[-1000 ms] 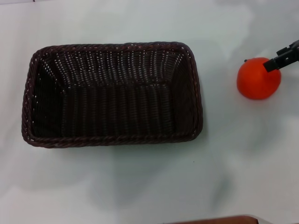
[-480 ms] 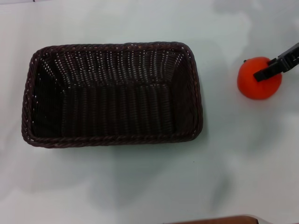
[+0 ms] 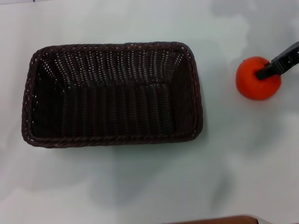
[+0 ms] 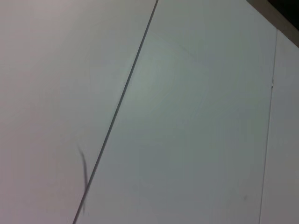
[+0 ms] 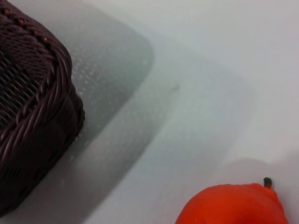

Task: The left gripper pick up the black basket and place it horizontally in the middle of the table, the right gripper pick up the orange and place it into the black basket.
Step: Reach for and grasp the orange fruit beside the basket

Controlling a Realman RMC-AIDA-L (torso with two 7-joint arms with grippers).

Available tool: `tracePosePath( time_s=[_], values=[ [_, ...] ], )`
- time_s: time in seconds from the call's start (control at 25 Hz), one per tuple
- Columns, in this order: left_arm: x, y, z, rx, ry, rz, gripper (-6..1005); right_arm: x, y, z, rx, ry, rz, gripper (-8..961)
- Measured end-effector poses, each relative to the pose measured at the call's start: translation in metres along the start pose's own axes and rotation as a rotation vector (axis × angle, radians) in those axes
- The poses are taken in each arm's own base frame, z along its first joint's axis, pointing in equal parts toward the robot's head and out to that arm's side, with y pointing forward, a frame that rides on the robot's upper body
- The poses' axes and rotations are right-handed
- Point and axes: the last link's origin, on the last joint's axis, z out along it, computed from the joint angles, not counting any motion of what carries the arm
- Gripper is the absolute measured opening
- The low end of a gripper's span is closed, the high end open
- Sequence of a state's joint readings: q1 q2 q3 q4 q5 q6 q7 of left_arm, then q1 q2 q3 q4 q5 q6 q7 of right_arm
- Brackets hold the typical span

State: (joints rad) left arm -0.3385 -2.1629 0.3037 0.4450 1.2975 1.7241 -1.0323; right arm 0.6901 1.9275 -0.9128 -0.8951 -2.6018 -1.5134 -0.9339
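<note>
The black basket (image 3: 112,93) lies lengthwise on the table (image 3: 140,186), left of centre, open side up and empty. The orange (image 3: 254,81) sits on the table to the basket's right, well apart from it. My right gripper (image 3: 275,67) comes in from the right edge as a black bar, and its tip lies over the orange's upper right side. The right wrist view shows a corner of the basket (image 5: 32,93) and the top of the orange (image 5: 229,205) with its dark stem spot. My left gripper is out of view. The left wrist view shows mostly pale surface.
A reddish-brown edge (image 3: 215,219) shows at the bottom of the head view. A thin dark seam (image 4: 117,107) crosses the pale surface in the left wrist view. Bare table lies between the basket and the orange.
My right gripper's black tip has moved down and left, from the orange's upper right edge to farther over its top. The orange and the basket have stayed in place.
</note>
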Motion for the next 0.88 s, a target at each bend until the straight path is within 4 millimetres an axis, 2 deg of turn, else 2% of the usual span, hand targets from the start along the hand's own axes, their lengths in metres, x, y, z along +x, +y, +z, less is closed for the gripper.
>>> tracePosePath(
  time_s=[0.24,0.56,0.88],
  values=[
    [-0.002,0.001,0.001,-0.002,-0.001,-0.008,609,0.002,0.000,0.002,-0.009,-0.003,-0.009,215],
    [-0.002,0.001,0.001,-0.002,-0.002,-0.008,608,0.000,0.002,-0.001,-0.004,0.027,-0.006,111],
    [-0.001,0.001,-0.001,0.000,0.001,-0.013,608,0.004,0.007,-0.032,0.129,0.348,0.003,66]
  ],
)
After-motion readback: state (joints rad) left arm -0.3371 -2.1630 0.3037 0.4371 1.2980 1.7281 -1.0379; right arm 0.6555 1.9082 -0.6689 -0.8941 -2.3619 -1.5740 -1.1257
